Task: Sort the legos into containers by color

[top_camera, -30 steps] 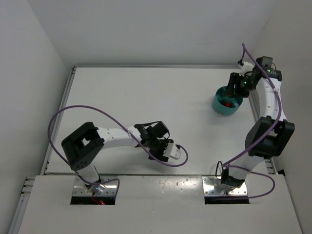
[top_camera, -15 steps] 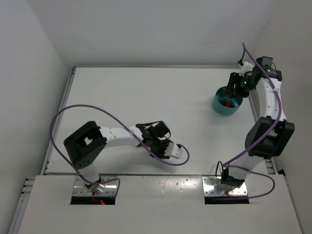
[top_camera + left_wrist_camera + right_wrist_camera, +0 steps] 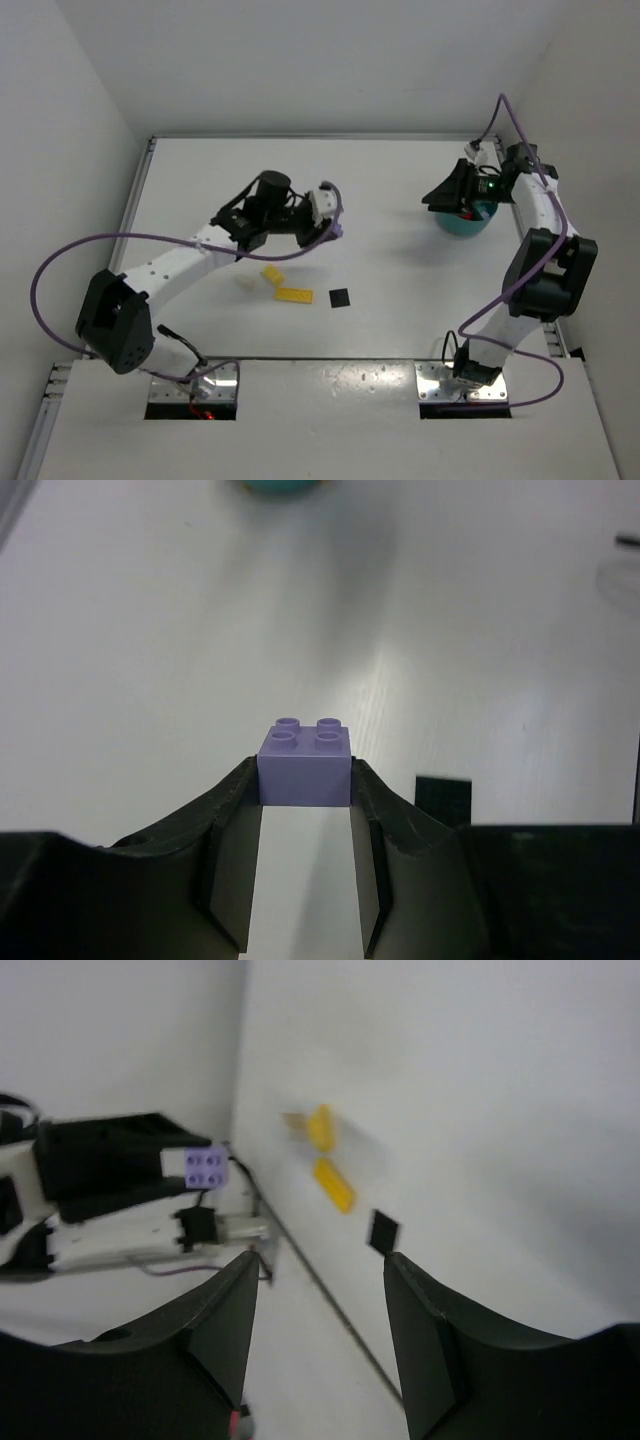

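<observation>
My left gripper (image 3: 305, 780) is shut on a lavender brick (image 3: 305, 760), studs pointing away from the gripper, held above the table. From above, the left gripper (image 3: 330, 215) hovers mid-table with the lavender brick (image 3: 338, 228) at its tip. Below it lie two yellow legos (image 3: 271, 274) (image 3: 294, 295), a cream piece (image 3: 243, 283) and a black plate (image 3: 341, 298). The teal bowl (image 3: 462, 224) sits at the far right, partly hidden by my right gripper (image 3: 438, 197). The right gripper (image 3: 320, 1260) is open, nothing between its fingers.
White walls close in the table at the back and on both sides. The left arm's purple cable (image 3: 120, 245) loops over the left of the table. The black plate (image 3: 442, 800) lies below my left fingers, toward the near edge.
The left arm swung from the near edge up to mid-table, its jaws closing on the lavender brick. The loose legos it covered now show. The right gripper tilted leftward over the bowl.
</observation>
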You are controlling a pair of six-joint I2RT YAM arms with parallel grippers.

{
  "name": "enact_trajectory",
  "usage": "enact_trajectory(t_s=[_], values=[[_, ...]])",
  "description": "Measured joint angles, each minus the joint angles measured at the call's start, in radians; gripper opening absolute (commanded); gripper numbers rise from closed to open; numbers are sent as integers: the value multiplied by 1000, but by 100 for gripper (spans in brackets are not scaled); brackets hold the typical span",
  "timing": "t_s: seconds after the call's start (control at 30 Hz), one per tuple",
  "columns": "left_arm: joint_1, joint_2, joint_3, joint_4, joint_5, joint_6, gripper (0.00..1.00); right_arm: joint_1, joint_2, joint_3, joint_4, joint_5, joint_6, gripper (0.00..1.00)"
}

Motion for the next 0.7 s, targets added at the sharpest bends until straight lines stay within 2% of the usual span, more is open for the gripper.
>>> enact_trajectory(t_s=[0.1,0.23,0.4,0.7], values=[[69,6,53,84,37,-119,25,24,12,-70,143,-162,118,55],[97,60,105,193,89,-274,25,93,48,-129,277,-269,277,55],[92,125,123,291,134,-417,25,192,72,-130,359,-323,373,55],[64,155,128,346,151,-488,25,313,115,-119,413,-349,445,56]])
